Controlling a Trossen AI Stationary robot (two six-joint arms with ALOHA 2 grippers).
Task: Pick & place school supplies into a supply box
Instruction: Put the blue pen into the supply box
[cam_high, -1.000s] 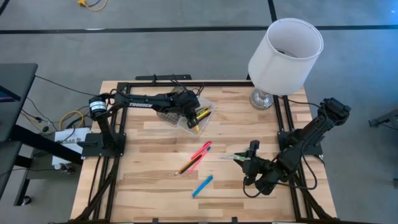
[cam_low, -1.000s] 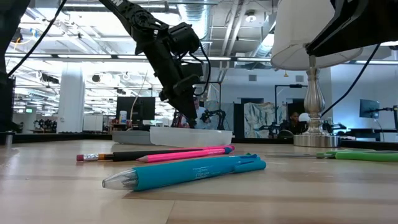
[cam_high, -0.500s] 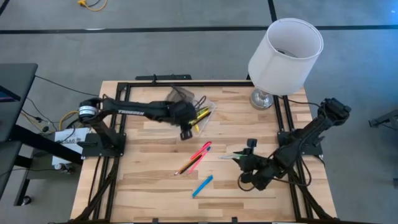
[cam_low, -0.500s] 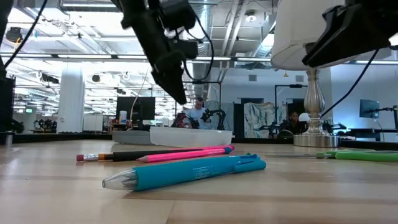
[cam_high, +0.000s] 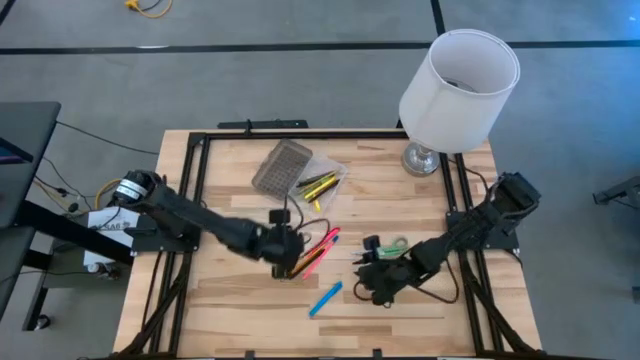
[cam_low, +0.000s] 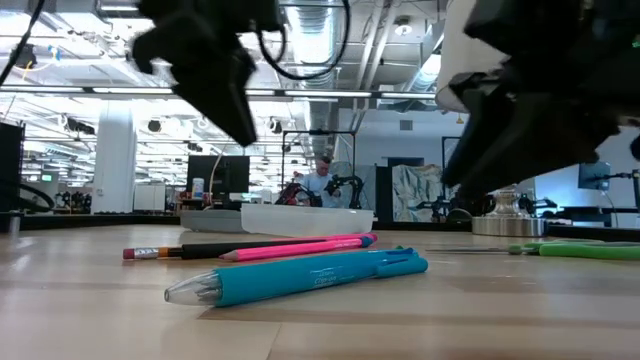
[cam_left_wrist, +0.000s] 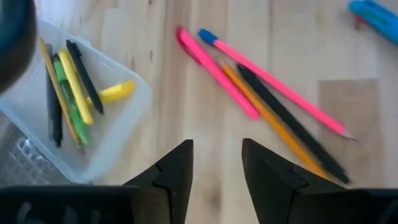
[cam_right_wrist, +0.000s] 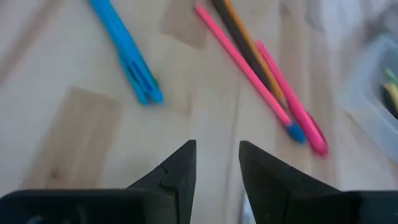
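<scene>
Pink pens and a yellow pencil with a dark pen (cam_high: 313, 253) lie bundled mid-desk; you're mid-fetch, with some supplies already in the clear plastic supply box (cam_high: 318, 187), its grey grid lid (cam_high: 281, 167) beside it. Your left gripper (cam_high: 285, 265) hovers at the bundle's near end, fingers (cam_left_wrist: 176, 174) apart and empty, sticks just ahead of the tips. Next: descend, straddle one pen, close. Your right gripper (cam_high: 368, 284) hangs empty, fingers parted, between the blue marker (cam_high: 325, 298) and green-handled scissors (cam_high: 392, 245).

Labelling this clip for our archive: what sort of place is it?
Probably a robotics lab in an open industrial hall: exposed ceiling ducts, more robot rigs behind, and a framed wooden table.
</scene>
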